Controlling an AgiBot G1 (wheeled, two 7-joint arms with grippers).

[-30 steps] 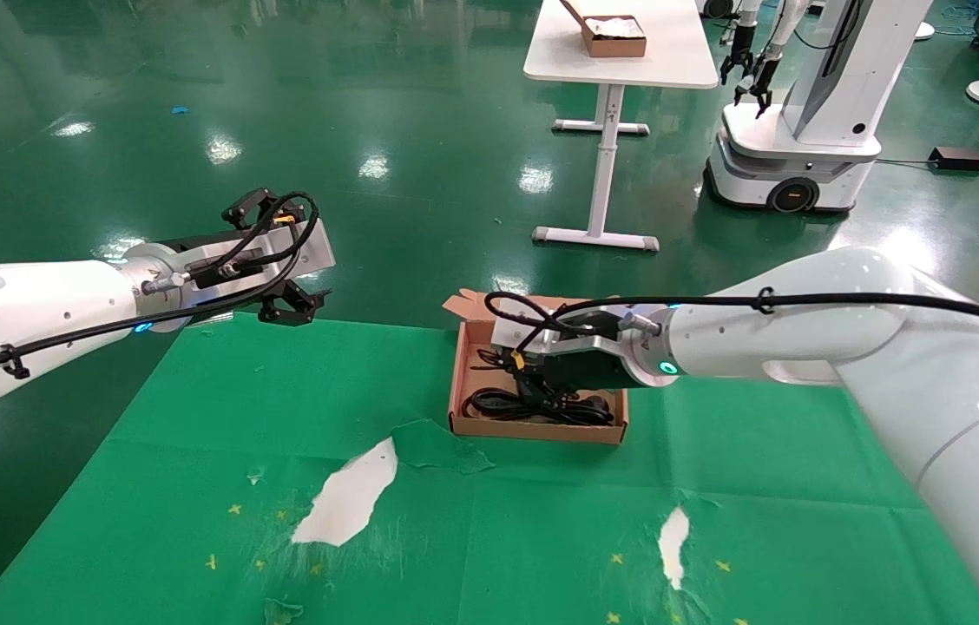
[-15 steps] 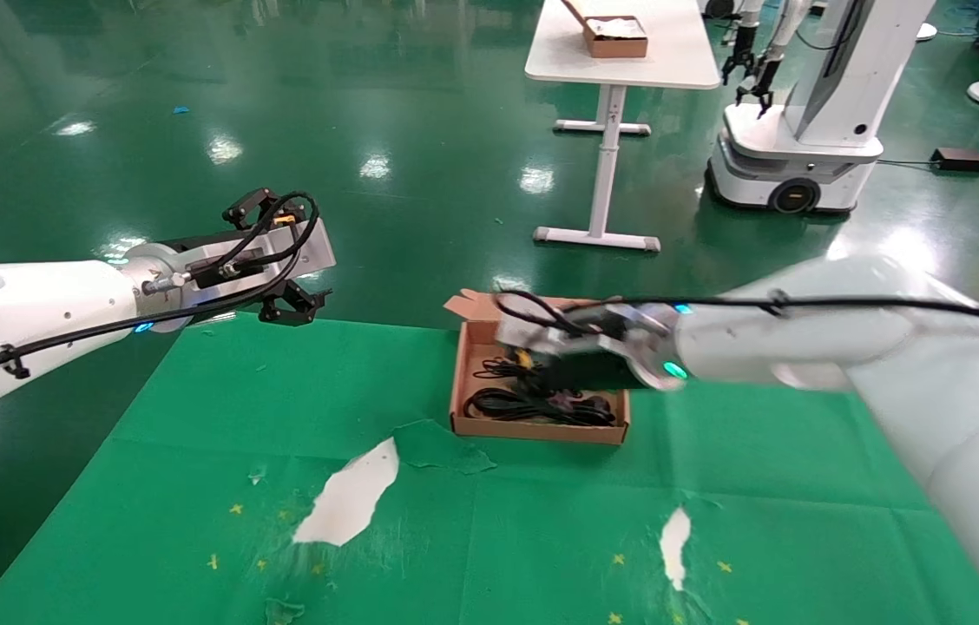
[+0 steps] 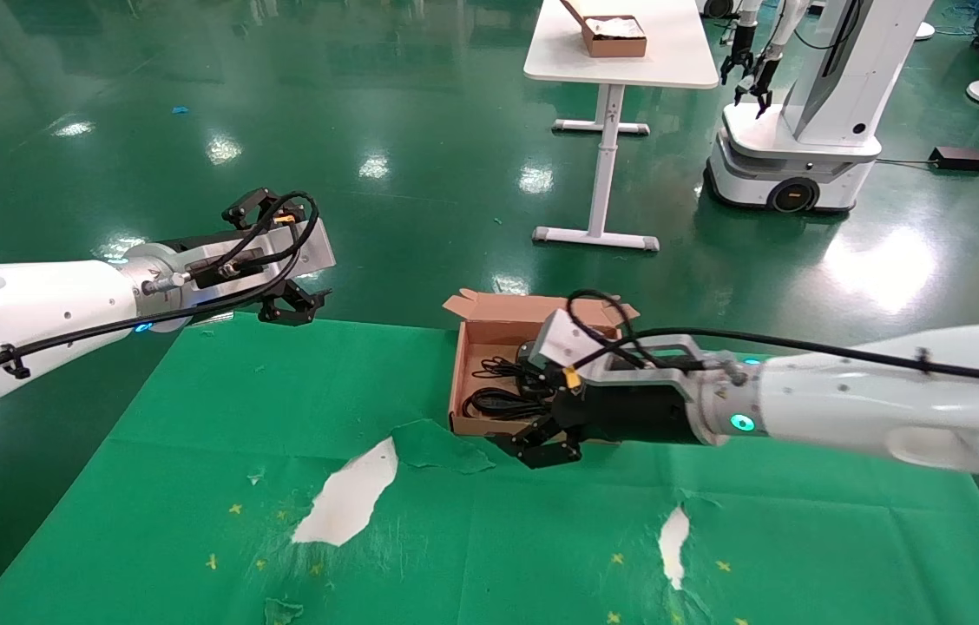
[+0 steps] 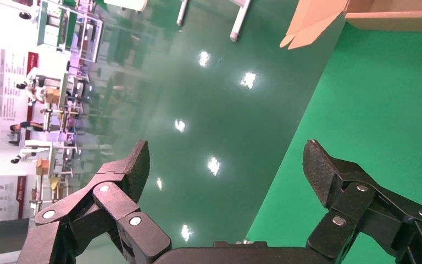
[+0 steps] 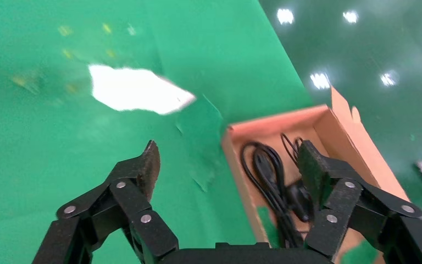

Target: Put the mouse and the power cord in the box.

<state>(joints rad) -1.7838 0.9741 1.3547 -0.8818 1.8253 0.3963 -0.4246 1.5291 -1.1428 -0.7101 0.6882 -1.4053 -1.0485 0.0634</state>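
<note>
Green cloth: box mid-frame holds power cord. Right gripper, fingers spread, empty, should lift clear. Left gripper, spread, idles upper left.

The box is a shallow brown cardboard tray, open at the top, with small flaps along its far edge. It rests flat on the green-covered counter, near the far edge. The power cord, thick, black and coiled, lies inside the box. The mouse, small and black, lies inside the box beside the cord, its thin cable looped toward the flap side.
</note>
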